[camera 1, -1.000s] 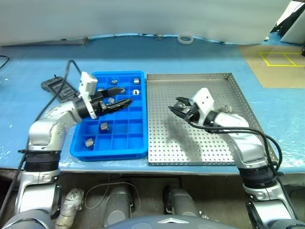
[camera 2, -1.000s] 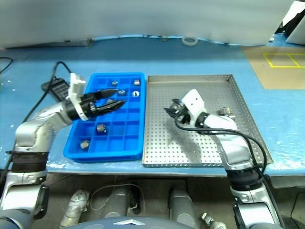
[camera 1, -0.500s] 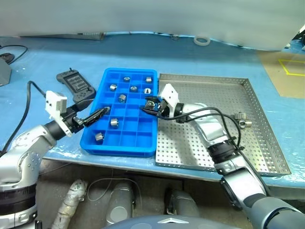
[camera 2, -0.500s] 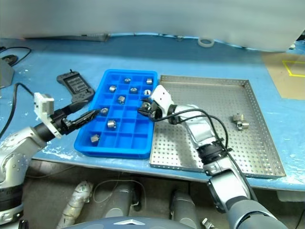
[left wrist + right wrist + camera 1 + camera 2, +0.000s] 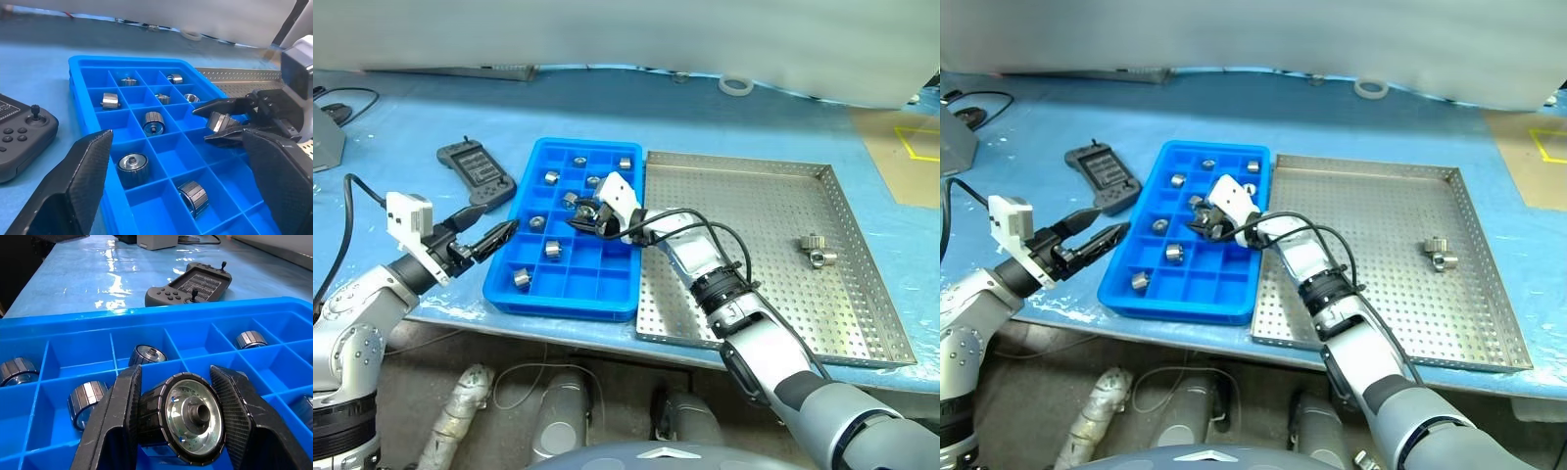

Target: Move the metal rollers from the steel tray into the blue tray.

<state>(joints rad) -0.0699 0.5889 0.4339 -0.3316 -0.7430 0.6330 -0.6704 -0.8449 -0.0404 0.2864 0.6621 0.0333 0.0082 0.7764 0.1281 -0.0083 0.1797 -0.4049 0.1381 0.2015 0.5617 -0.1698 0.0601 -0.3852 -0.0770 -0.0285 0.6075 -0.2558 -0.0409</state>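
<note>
Blue table sheet (image 5: 391, 117), no legible writing. Right gripper (image 5: 178, 418) clamps a metal roller (image 5: 188, 418) over the blue tray (image 5: 509, 284), centre frame. Left gripper (image 5: 171, 191) spread wide, empty; two rollers (image 5: 818, 252) in the steel tray (image 5: 744, 176) too small to detail.

The blue tray (image 5: 607, 294), a grid of square compartments, lies just left of the steel tray (image 5: 744, 186), a perforated pan with a raised rim. Several ribbed silver rollers (image 5: 548, 250) sit in separate compartments. One roller (image 5: 188, 418) is held above the blue tray. Two more (image 5: 815, 250) lie together at the steel tray's right side.
</note>
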